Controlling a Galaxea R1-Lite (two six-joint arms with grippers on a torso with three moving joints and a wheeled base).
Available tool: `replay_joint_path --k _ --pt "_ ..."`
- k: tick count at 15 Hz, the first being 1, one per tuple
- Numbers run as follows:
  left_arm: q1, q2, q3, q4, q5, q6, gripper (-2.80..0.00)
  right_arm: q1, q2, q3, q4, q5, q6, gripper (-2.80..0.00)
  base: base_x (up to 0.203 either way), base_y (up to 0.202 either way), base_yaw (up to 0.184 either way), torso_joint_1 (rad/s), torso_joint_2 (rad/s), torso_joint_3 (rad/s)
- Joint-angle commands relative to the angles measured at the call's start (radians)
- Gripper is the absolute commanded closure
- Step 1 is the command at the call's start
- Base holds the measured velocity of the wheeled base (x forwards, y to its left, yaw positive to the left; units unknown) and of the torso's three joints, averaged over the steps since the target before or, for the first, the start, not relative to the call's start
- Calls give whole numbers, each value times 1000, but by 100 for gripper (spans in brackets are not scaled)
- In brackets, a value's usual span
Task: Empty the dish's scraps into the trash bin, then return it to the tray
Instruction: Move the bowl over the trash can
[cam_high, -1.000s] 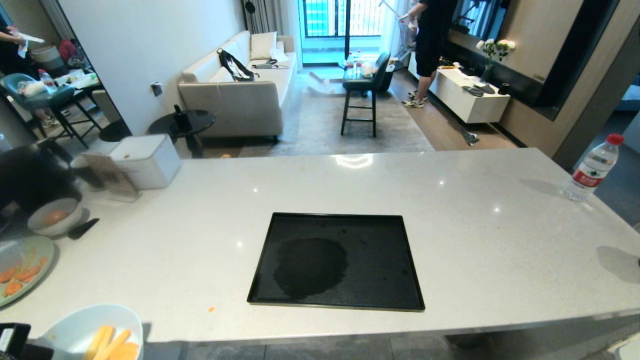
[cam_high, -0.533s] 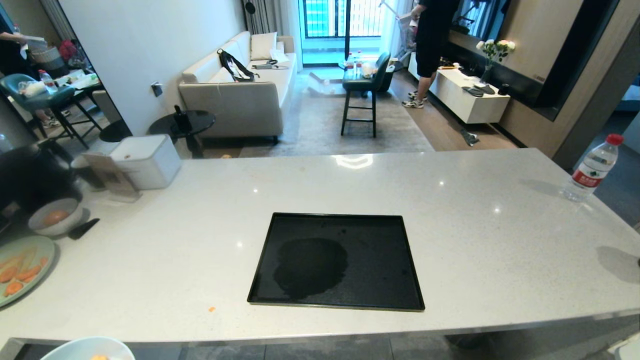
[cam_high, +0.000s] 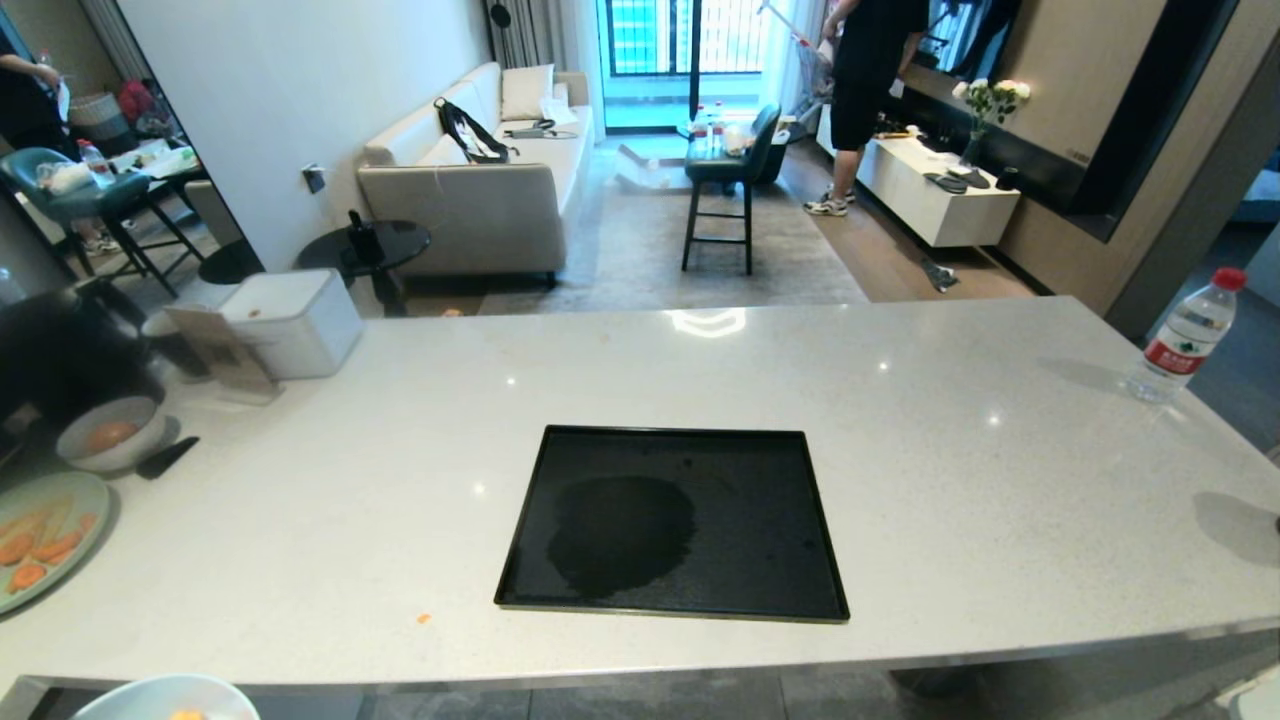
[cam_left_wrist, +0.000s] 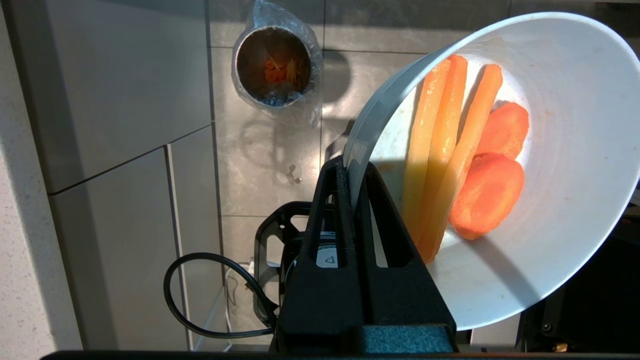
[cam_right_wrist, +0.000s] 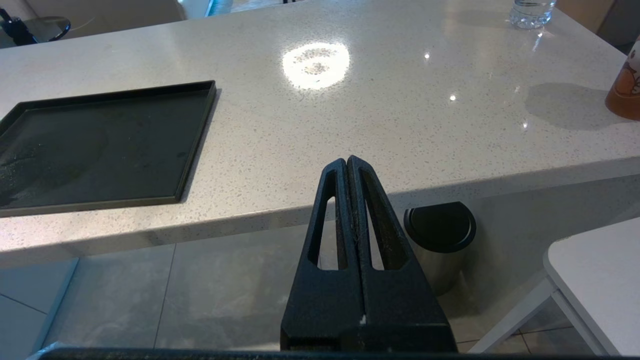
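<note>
Countertop (cam_high: 900, 450) unchanged, dish (cam_high: 165, 698) shifted sideways, left end effector (cam_left_wrist: 350, 167) clamping rim

water bottle (cam_high: 1186, 338) — red label, print too small to read

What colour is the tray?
Black tray, plain, with a duller dark patch; best in the head view.

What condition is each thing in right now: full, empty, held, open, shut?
Pale light-blue round bowl: held by its rim, tilted, carrot pieces inside.
Left gripper: jaws shut on the bowl's rim.
Right gripper: jaws shut, empty.
Bag-lined round bin: open, orange scraps inside.
Flat black tray: empty.
</note>
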Motion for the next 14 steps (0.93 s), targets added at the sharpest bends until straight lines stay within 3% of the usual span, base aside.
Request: replay_joint_path --k 1,14 --pt "-14 0 5 5 -1 1 0 0 0 0 0 0 0 0 0 0 0 0 0 0" --pt "-14 25 5 0 14 0 0 0 0 0 0 0 0 0 0 0 0 0 0 0"
